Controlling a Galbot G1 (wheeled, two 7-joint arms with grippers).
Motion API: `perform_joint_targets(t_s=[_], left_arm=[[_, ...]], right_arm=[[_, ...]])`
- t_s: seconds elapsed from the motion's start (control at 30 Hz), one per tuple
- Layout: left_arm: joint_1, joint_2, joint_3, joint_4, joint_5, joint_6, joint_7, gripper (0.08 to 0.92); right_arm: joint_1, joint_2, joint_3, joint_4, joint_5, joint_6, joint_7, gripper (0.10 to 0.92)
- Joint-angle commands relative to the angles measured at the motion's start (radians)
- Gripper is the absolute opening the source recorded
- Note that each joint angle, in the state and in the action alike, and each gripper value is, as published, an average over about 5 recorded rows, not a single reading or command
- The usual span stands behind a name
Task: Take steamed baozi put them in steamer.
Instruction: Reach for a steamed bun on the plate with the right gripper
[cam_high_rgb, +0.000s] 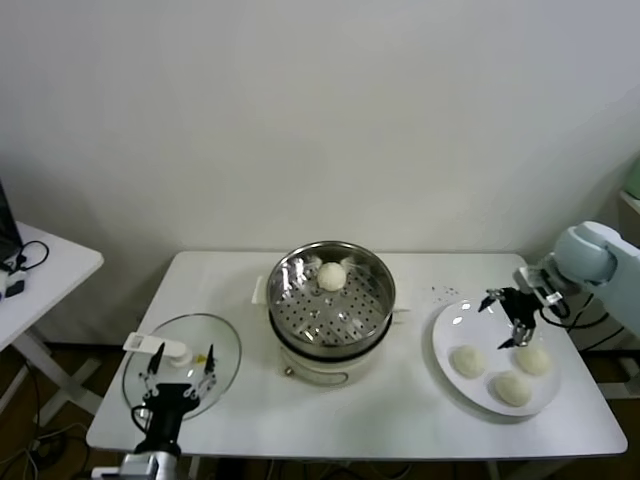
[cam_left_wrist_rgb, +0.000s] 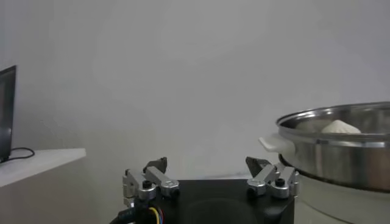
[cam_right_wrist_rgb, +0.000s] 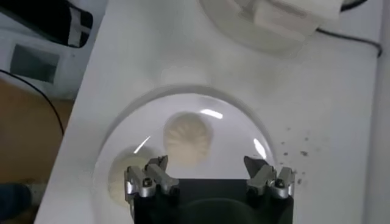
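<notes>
The steamed baozi were in two places: one bun (cam_high_rgb: 331, 276) sat inside the steamer (cam_high_rgb: 330, 312), near its back wall, and three more lay on a white plate (cam_high_rgb: 451, 322) to the right of it. On the plate, one bun (cam_high_rgb: 467, 361) was on the left, one bun (cam_high_rgb: 533, 360) on the right, and one bun (cam_high_rgb: 512, 388) at the front, close together. The steamer was a shiny metal basket with holes in its floor, and it stood on a cream pot base in the middle of the white table (cam_high_rgb: 400, 420). The right gripper (cam_high_rgb: 507, 321) hung over the back part of the plate, just above the buns, with its two fingers spread apart and nothing between them. In the right wrist view the right gripper (cam_right_wrist_rgb: 209, 175) looked down at the plate (cam_right_wrist_rgb: 244, 131), with a bun (cam_right_wrist_rgb: 188, 137) below it. A few dark crumbs (cam_high_rgb: 443, 292) dotted the table between the steamer and the plate. A glass lid (cam_high_rgb: 185, 362) with a white handle lay flat on the left side of the table. The left gripper (cam_high_rgb: 178, 366) waited well above the table by the front edge, over the lid, with its fingers wide apart and holding nothing. In the left wrist view the left gripper (cam_left_wrist_rgb: 210, 176) pointed past the steamer (cam_left_wrist_rgb: 341, 146), and the top of the bun (cam_left_wrist_rgb: 340, 127) peeked over the rim. A second white table (cam_high_rgb: 50, 270) stood far to the left.
</notes>
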Motion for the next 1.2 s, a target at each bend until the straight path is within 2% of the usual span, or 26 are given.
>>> perform_joint_targets(t_s=[0.03, 0.33, 1.07, 1.2], left_arm=[[0.003, 0.0, -0.005, 0.001, 0.002, -0.001, 0.0, 0.823], [0.004, 0.001, -0.018, 0.008, -0.003, -0.003, -0.001, 0.823], [0.0, -0.001, -0.017, 0.013, -0.002, -0.002, -0.001, 0.823], [0.001, -0.001, -0.018, 0.013, -0.002, -0.003, -0.002, 0.823]], right_arm=[[-0.099, 0.086, 0.023, -0.104, -0.006, -0.049, 0.019, 0.823], [-0.091, 0.172, -0.017, -0.163, -0.017, -0.048, 0.024, 0.823], [-0.096, 0.212, 0.001, -0.218, -0.096, -0.02, 0.019, 0.821], [-0.097, 0.209, 0.001, -0.215, -0.096, -0.019, 0.018, 0.769]])
